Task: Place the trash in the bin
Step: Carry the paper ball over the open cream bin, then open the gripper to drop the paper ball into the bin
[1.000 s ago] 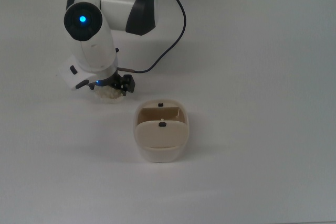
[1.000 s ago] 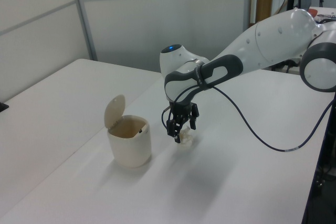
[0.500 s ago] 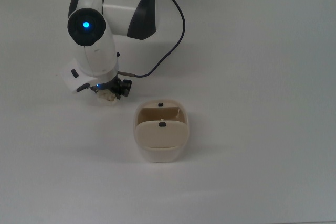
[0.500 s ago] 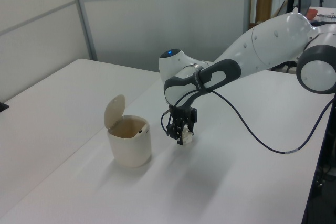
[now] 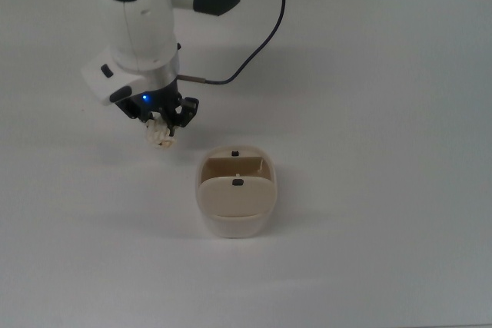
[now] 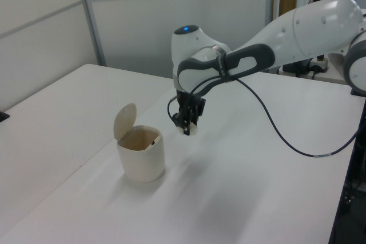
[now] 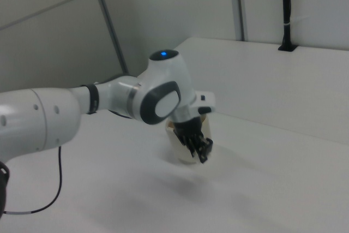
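Note:
The trash (image 5: 161,135), a small crumpled off-white wad, hangs above the table, pinched between the black fingers of my gripper (image 5: 163,130). In the left view the gripper (image 6: 187,129) holds the trash (image 6: 191,129) in the air, to the right of the bin and a little above its rim. The bin (image 5: 235,200) is cream-beige with its flap lid swung up, tan inside; it stands on the table at the top view's lower right of the gripper. The flap stands upright in the left view above the bin (image 6: 142,154). In the right view my gripper (image 7: 200,149) hides most of the bin (image 7: 182,151).
A white table (image 5: 369,113) carries everything. A black cable (image 5: 257,48) runs from the arm down toward the wrist. Grey panel walls (image 6: 143,15) stand behind the table in the left view. A dark post (image 7: 285,9) stands at the table's far edge in the right view.
My gripper has shut on the trash and risen from the table with it. The bin has not moved.

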You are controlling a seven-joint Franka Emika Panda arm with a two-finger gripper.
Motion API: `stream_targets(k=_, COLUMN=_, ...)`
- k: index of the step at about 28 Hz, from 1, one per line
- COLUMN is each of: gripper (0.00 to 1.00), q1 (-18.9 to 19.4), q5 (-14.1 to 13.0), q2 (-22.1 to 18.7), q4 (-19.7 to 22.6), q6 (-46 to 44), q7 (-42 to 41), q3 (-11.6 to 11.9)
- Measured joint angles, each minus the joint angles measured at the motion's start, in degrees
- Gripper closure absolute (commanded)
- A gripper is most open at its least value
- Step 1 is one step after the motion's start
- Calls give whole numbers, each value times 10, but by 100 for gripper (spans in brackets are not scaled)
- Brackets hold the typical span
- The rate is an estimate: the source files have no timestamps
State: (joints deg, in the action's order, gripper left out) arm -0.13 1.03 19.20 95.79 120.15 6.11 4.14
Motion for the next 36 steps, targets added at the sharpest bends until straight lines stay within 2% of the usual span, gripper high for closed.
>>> stream_targets(k=5, gripper=68, q1=22, q5=0, q2=-37, q4=-5, q6=-1, q7=0, q3=-2)
stream_targets(k=9, gripper=67, q1=45, q5=0, q2=-49, q4=-15, q6=-1, q7=0, q3=-3)
stream_targets(k=17, gripper=64, q1=76, q5=0, q2=-42, q4=-22, q6=59, q7=0, q3=-4)
stream_targets(k=24, gripper=64, q1=80, q5=0, q2=-7, q4=-23, q6=145, q7=0, q3=-5)
stream_targets(k=25, gripper=48, q1=80, q5=0, q2=-1, q4=-23, q6=151, q7=0, q3=-5)
stream_targets(k=26, gripper=20, q1=81, q5=0, q2=7, q4=-25, q6=162, q7=0, q3=-5)
stream_targets(k=27, gripper=0, q1=81, q5=0, q2=12, q4=-26, q6=169, q7=0, q3=-5)
stream_targets(k=36, gripper=0, q1=86, q5=1, q2=28, q4=-40, q6=187, q7=0, q3=-10)
